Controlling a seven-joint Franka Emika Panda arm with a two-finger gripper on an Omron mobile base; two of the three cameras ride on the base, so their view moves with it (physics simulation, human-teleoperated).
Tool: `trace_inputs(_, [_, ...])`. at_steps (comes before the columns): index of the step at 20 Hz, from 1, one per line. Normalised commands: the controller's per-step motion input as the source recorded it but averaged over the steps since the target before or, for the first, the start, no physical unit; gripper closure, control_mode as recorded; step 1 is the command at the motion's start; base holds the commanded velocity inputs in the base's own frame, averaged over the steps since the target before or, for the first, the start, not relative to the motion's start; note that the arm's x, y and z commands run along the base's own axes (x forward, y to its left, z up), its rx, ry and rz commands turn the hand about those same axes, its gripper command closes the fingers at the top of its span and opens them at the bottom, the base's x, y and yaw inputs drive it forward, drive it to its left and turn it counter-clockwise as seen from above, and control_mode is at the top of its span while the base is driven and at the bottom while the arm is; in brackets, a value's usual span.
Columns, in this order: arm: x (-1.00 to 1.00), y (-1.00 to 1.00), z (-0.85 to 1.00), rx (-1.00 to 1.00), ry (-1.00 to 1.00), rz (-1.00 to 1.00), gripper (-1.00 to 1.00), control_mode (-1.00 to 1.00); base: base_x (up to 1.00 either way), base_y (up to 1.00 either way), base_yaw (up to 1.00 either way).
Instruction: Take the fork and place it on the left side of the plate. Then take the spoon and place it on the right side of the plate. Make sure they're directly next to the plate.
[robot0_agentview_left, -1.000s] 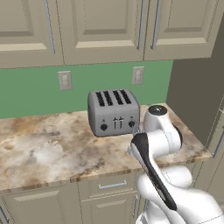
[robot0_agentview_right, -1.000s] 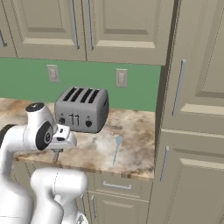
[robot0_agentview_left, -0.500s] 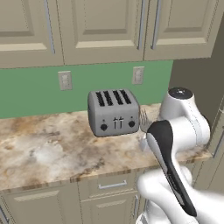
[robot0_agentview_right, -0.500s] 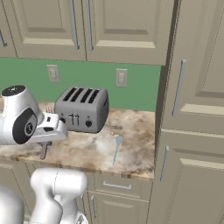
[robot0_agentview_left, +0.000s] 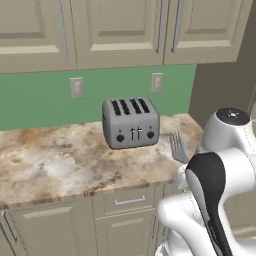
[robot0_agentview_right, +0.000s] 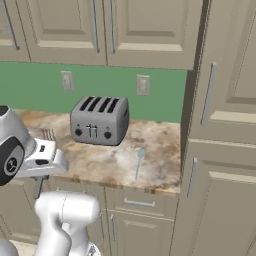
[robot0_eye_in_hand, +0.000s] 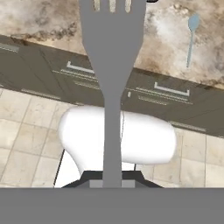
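**A:** Where's your fork right now?

**B:** Your gripper (robot0_eye_in_hand: 112, 183) has it; the jaws are closed tight on the handle of the fork (robot0_eye_in_hand: 112, 65), and in the hand view the tines point away from you, toward the counter edge; from the left base view you see the fork head standing upright in the air just right of the toaster (robot0_agentview_left: 131, 122), in front of the countertop (robot0_agentview_left: 60, 160).

**A:** And the spoon?

**B:** You'll find the spoon (robot0_agentview_right: 139, 163) lying flat on the marble, to the right of the toaster and well apart from it, bowl toward the wall and handle toward the counter's front edge; the tall cabinet (robot0_agentview_right: 220, 150) rises just beyond it on the right.

**A:** What crowds you?

**B:** The toaster is the one bulky thing on the counter, sitting near the green backsplash (robot0_agentview_left: 40, 102) under two wall outlets (robot0_agentview_left: 76, 87); upper cupboards (robot0_agentview_left: 120, 30) hang above; below your hand you look down on drawer fronts (robot0_eye_in_hand: 170, 94) and tiled floor (robot0_eye_in_hand: 26, 131); I can't tell you where the plate is.
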Motion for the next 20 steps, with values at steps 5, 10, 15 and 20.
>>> trace_inputs(5, [0.00, 0.00, 0.00, 0.00, 0.00, 0.00, 1.00, 1.00, -0.84, 1.00, -0.03])
trace_inputs(10, [0.00, 0.00, 0.00, 0.00, 0.00, 0.00, 1.00, 1.00, -0.71, 1.00, -0.06])
trace_inputs(15, [0.00, 0.00, 0.00, 0.00, 0.00, 0.00, 1.00, 1.00, -0.62, 1.00, -0.09])
trace_inputs(20, [0.00, 0.00, 0.00, 0.00, 0.00, 0.00, 1.00, 1.00, -0.59, 1.00, -0.10])
